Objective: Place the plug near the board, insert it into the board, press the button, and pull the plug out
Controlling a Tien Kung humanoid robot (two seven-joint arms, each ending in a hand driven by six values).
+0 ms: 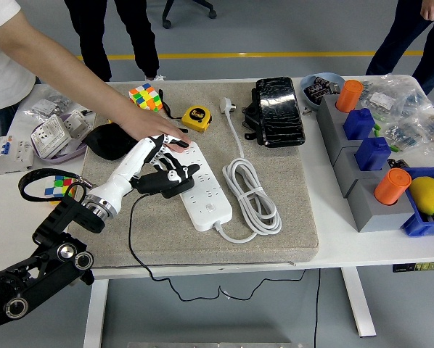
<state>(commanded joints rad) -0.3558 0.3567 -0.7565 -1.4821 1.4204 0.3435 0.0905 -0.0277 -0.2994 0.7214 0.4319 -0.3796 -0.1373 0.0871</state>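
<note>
A white power strip lies on the grey mat, with its white cord coiled to its right. My left hand comes in from the lower left and is curled on a black plug. It holds the plug over the strip's left edge, near its middle. The plug's black cable trails down over the mat's front. A person's hand reaches in from the upper left and presses on the strip's far end. My right arm is out of view.
A yellow tape measure and a colour cube lie behind the strip. A black pouch is at the back centre. Grey blocks with orange and blue pieces stand at the right. A second cube lies at the left.
</note>
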